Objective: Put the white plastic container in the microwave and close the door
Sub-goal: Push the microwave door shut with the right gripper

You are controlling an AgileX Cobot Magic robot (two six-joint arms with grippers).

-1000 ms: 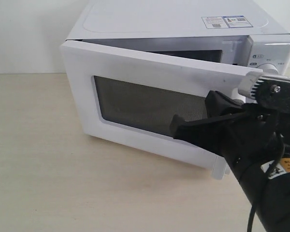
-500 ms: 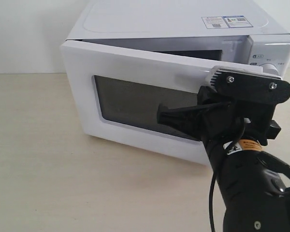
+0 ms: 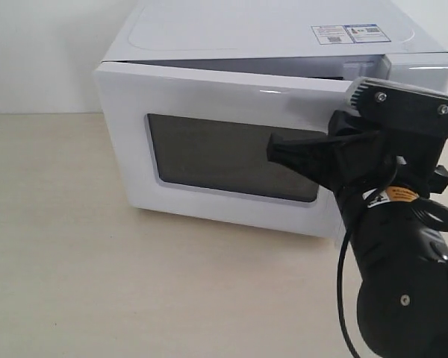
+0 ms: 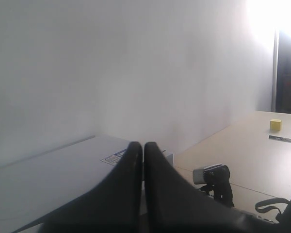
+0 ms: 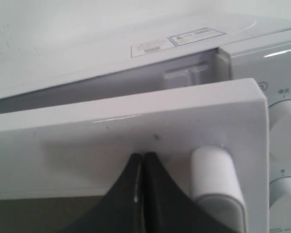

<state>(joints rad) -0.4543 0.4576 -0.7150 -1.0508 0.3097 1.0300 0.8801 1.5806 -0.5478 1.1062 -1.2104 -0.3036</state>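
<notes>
Closing the microwave (image 3: 246, 30) door (image 3: 209, 97)

Bearing beside the handle (image 5: 216, 177) with the right gripper (image 5: 143, 158), fingers pressed together; needing a steady square push across the narrow gap. Holding the left gripper (image 4: 143, 145), fingers together, above. Not seeing the white plastic container, presumably inside

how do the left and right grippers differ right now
The right gripper has its tips against the door, beside the handle. The left gripper faces a bare wall, with nothing at its tips. The right gripper shows in the exterior view; the left gripper does not. Both are black, shut and empty.
</notes>
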